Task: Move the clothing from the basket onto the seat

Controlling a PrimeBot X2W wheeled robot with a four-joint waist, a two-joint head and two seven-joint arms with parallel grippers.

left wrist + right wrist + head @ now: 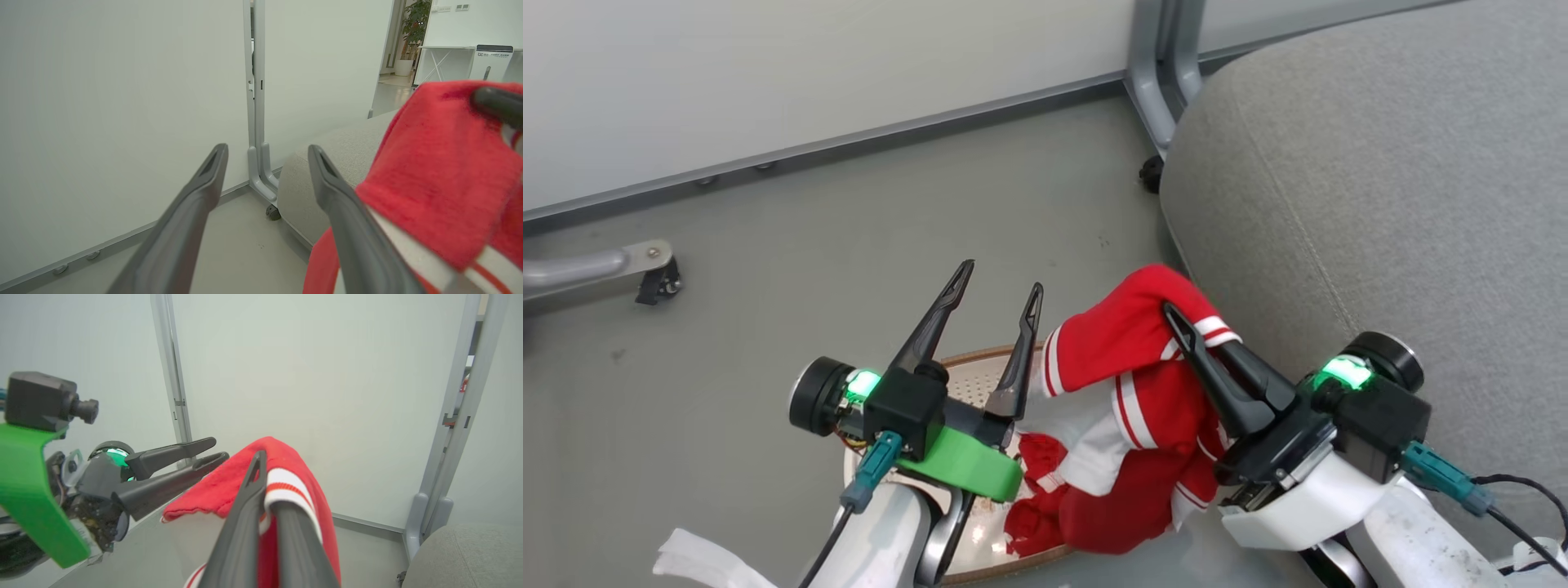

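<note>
A: Where's the clothing (1131,343)?
B: One red piece is lifted just off the seat (1380,180), at its left edge. It hangs long-ways from the pinch down into the basket (964,357), which sits on the floor left of the seat. More red is in there.
A: Who holds it?
B: The right gripper (1172,314), fingers clamped on the striped hem. The left gripper (1003,278) is spread wide and holds nothing, farther from the seat.
A: Next move?
B: The seat lies to the robot's right of the piece and the right arm is nearer. Probably swing it right, over the edge.
</note>
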